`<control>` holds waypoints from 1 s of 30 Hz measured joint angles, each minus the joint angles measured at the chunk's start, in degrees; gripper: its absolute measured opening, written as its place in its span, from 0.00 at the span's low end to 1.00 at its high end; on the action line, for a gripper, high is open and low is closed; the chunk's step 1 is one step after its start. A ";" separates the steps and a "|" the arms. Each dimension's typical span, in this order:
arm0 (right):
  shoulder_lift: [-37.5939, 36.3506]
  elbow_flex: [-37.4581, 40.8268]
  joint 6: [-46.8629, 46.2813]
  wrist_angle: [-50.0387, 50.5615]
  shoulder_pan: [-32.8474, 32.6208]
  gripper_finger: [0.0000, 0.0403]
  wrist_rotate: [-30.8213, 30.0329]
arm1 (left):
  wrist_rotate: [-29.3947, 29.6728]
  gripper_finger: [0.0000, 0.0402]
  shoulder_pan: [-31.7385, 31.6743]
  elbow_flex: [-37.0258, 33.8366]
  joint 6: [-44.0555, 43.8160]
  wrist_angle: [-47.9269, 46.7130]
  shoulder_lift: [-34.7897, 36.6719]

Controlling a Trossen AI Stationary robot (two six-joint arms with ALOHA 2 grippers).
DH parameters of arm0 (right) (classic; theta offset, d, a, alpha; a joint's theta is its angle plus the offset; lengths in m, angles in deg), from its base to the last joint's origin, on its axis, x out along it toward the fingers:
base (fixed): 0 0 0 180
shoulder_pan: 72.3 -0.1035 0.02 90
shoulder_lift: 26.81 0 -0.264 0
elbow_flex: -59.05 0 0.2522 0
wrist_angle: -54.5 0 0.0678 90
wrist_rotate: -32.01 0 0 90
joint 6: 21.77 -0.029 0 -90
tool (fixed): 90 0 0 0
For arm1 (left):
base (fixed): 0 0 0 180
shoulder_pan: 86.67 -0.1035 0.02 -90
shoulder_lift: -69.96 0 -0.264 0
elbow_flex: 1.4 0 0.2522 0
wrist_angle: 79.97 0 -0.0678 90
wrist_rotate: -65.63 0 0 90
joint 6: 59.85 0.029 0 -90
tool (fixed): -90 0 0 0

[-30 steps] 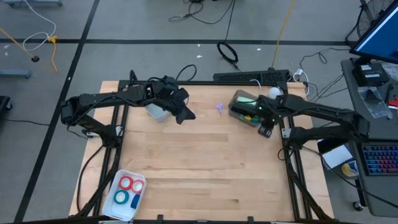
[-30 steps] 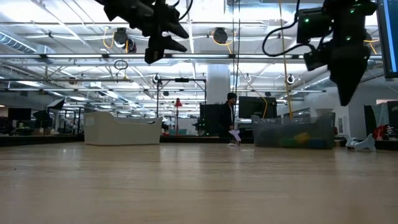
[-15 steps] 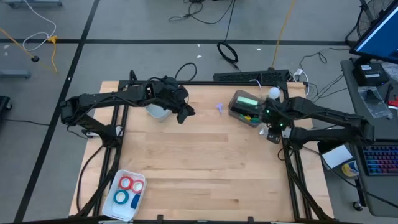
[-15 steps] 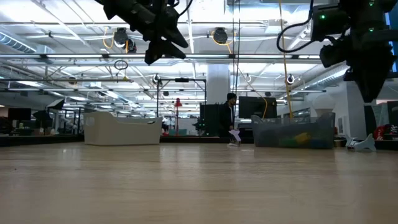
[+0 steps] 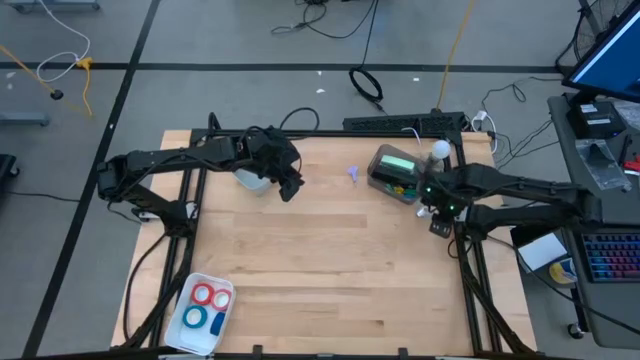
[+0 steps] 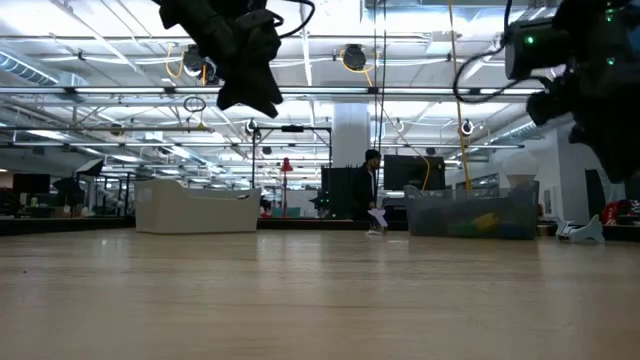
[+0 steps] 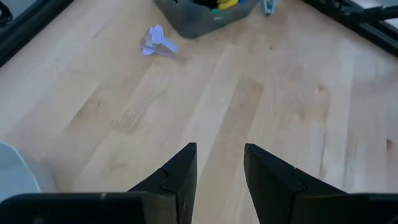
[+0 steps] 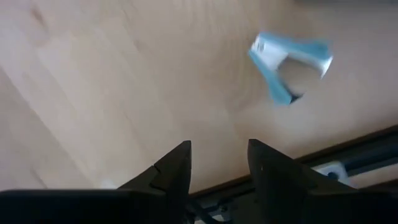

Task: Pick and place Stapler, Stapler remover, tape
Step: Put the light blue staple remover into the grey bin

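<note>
The tape (image 5: 205, 307) lies in a tray (image 5: 188, 331) at the table's (image 5: 330, 270) near-left corner.

Four rolls of tape (image 5: 204, 307) (two red, two blue) in one white tray (image 5: 226, 296); two staple removers, one purple (image 5: 352, 173), one blue (image 8: 290, 61); one clear bin (image 5: 383, 182); one white tub (image 5: 250, 181).

Wooden table (image 5: 330, 260), white tray (image 5: 181, 326), clear bin (image 5: 392, 166), distant person (image 6: 370, 190)

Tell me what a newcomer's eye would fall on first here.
Red and blue tape rolls in a white tray at the table's near left corner. A light blue staple remover lies on the wood beside the open, empty right claw. A clear bin sits at the far right.
</note>
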 joint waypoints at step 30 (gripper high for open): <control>0.68 5.29 -18.93 -7.22 -0.30 0.32 -9.95 | 3.52 0.33 -0.68 0.00 3.08 0.09 0.00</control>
